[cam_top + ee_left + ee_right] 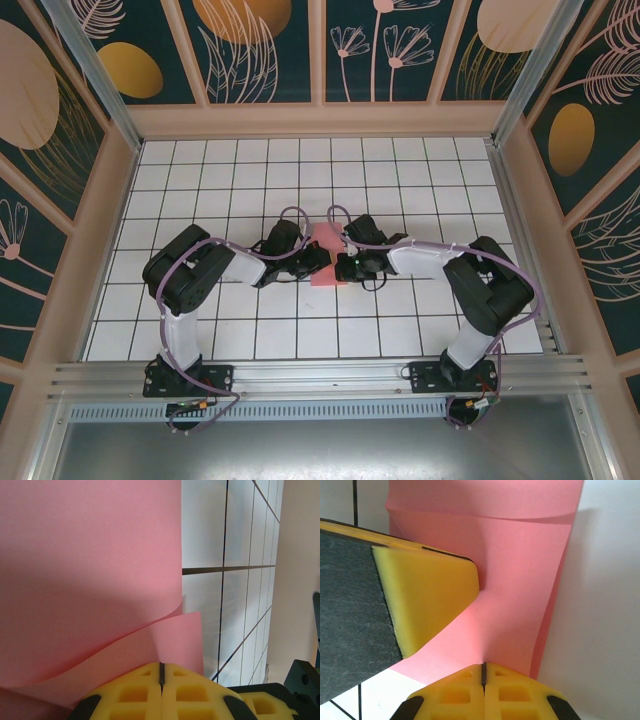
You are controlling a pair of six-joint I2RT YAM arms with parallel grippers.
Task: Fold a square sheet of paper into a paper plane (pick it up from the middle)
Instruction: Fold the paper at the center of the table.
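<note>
The square sheet of paper [325,240] is pink-red and held just above the middle of the tiled table, between the two arms. My left gripper [317,263] meets it from the left and is shut on its edge [161,665]. The sheet [90,570] curls over there in two layers. My right gripper [341,265] comes from the right, also shut on the sheet [483,665]. In the right wrist view the sheet [520,580] bows upward, and a yellow finger [425,595] of the left gripper presses against it. A pointed paper plane is out of view.
The white grid table [400,180] lies all around the arms, with pink-framed dark green walls [90,250] on the left, right and back. A metal rail [320,375] runs along the near edge. A black part of the right arm [305,690] sits close beside the left gripper.
</note>
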